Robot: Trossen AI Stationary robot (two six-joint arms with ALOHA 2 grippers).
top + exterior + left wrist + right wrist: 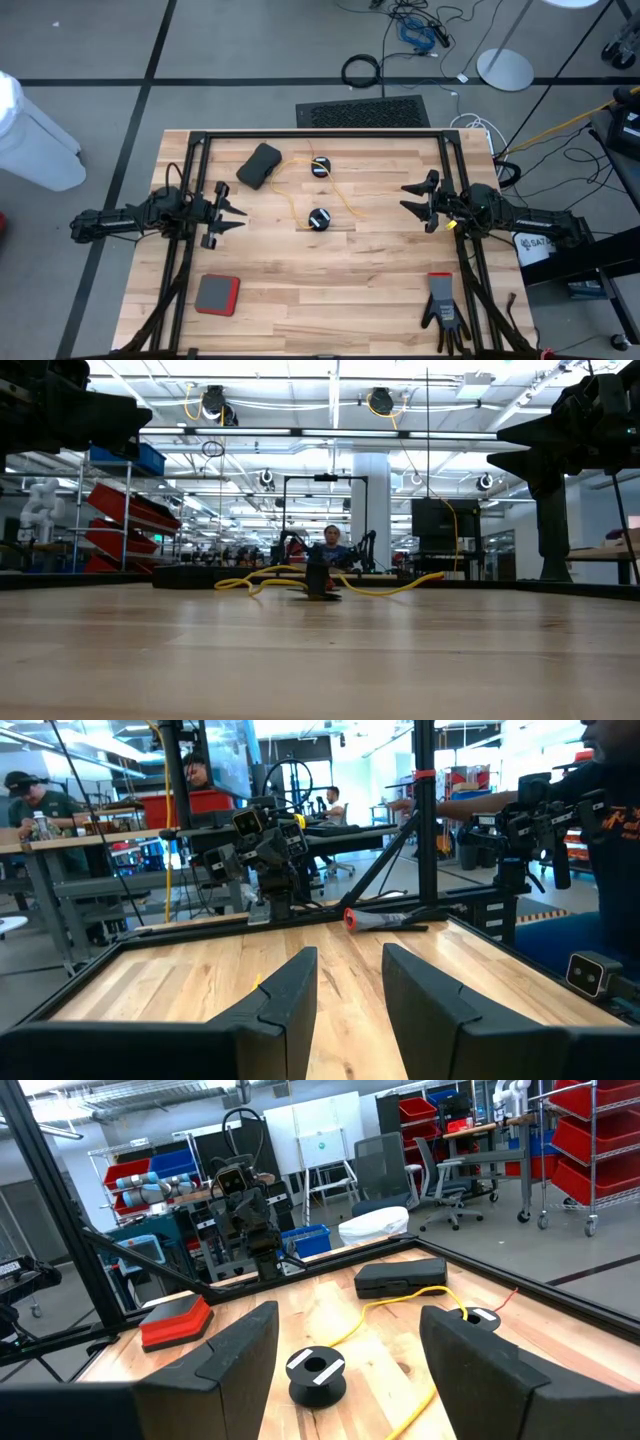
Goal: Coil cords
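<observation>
Your right gripper [345, 1355] hangs about half open at the table's right, the left gripper [232, 213] half-spread at the left, both empty, while the yellow cord [345, 196] loops loosely between two black reels [320, 218] mid-table, so a careless pinch could drag or tangle it.

We can read very little here. Beside the table, by the right arm, a white label [531, 243] shows the letters "SAZ", and the rest is hidden. The reels have white stickers, but we cannot read any words on them. Nothing else has words we can read.
</observation>
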